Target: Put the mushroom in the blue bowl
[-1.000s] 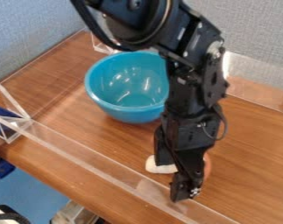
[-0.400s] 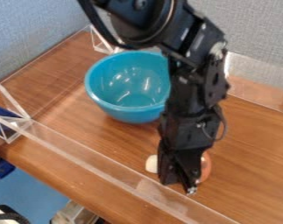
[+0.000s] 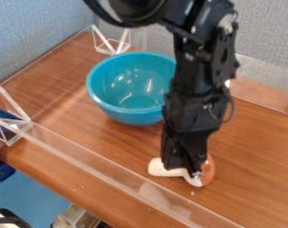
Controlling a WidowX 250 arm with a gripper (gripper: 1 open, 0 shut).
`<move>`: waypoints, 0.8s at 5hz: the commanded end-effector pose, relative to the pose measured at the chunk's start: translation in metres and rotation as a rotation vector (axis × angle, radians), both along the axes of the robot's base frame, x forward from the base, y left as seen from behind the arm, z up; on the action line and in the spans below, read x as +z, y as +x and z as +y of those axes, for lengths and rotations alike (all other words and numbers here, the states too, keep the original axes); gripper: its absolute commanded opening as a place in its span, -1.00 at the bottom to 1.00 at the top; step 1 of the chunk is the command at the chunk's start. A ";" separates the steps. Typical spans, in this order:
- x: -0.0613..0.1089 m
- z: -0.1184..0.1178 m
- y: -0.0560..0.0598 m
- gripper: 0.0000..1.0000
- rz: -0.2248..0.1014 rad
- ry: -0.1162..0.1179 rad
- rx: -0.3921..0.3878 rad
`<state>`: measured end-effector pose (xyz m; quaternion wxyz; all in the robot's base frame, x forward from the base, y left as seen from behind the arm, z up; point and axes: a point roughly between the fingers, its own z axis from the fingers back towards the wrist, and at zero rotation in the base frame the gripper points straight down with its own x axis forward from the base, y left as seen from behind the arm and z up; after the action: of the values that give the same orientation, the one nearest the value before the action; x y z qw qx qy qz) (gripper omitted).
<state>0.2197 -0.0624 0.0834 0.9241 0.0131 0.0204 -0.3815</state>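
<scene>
The mushroom lies sideways at the near right of the wooden table, cream stem poking left and reddish-brown cap to the right. My black gripper points straight down with its fingers closed on the mushroom's middle, hiding that part. Whether the mushroom is off the wood I cannot tell. The blue bowl, glossy turquoise and holding nothing, stands behind and to the left of the gripper, a short gap away.
A clear plastic wall runs along the table's near edge, just in front of the gripper. More clear panels line the back left and the right side. Bare wood lies left of the bowl.
The fingers, open around the mushroom a second ago, have closed on it. The arm now stands taller and more upright, with the wrist raised a little.
</scene>
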 end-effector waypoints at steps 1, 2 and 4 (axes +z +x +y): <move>0.011 -0.001 0.011 1.00 -0.066 -0.013 0.003; 0.004 -0.001 0.012 1.00 -0.062 -0.017 -0.004; -0.026 0.000 0.010 1.00 -0.017 -0.025 0.011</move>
<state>0.2259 -0.0644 0.0515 0.9241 0.0034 0.0219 -0.3814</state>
